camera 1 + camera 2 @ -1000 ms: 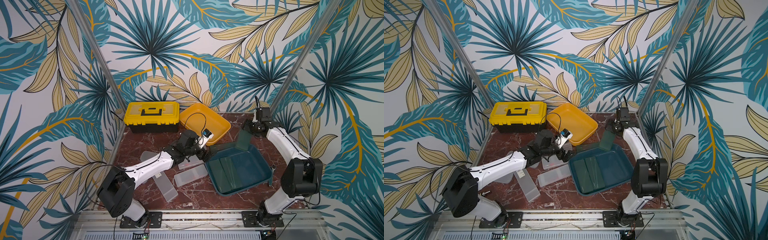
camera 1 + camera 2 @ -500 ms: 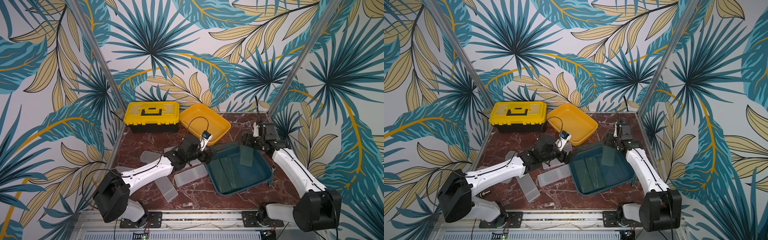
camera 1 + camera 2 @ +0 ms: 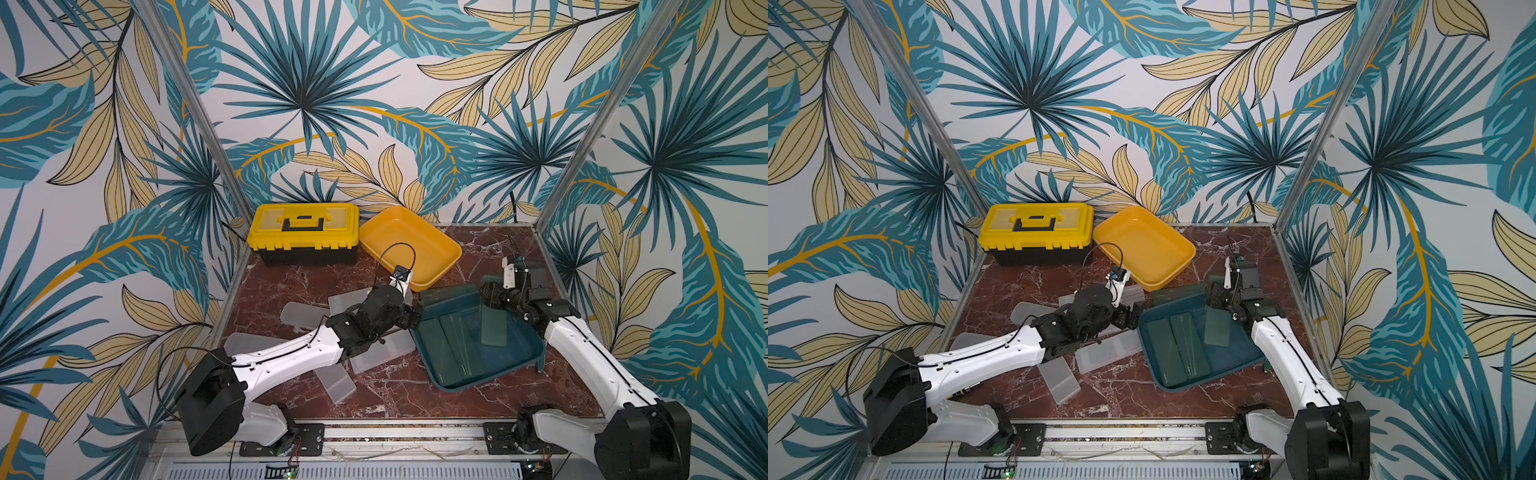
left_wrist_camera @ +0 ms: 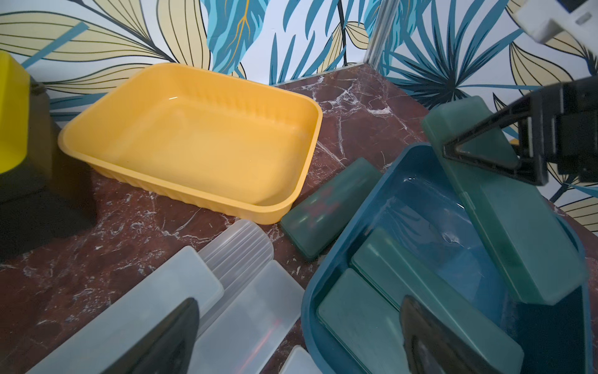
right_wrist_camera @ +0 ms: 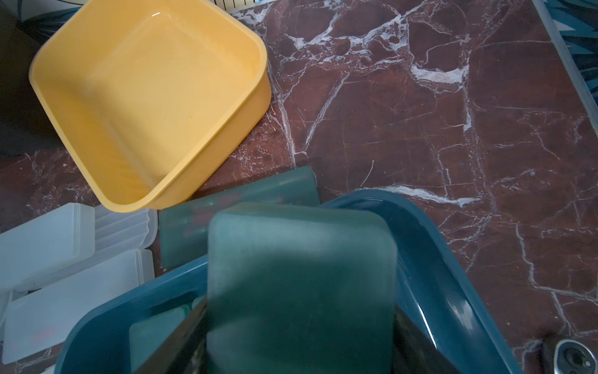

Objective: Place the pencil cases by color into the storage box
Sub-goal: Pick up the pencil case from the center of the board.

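R pincer (image 3: 491,309) grasps green case (image 3: 493,330) tilted over blue tray (image 3: 453,388); early release may tip it out onto bench (image 3: 395,392). L pincer (image 3: 410,318) spread, empty.

The left arm (image 3: 286,357) had glossy white link shells dotted with small dark screws, joined by black motor housings, with a bulky black block at its shoulder (image 3: 208,403). A thin black cable (image 3: 398,244) ran along the white shell and looped to a small white camera mount (image 3: 401,276). The right arm (image 3: 582,353) matched in white and black. Both stood on black plates (image 3: 307,437) bolted to a silver rail (image 3: 399,432). The jaws were black, one a triangular open frame.
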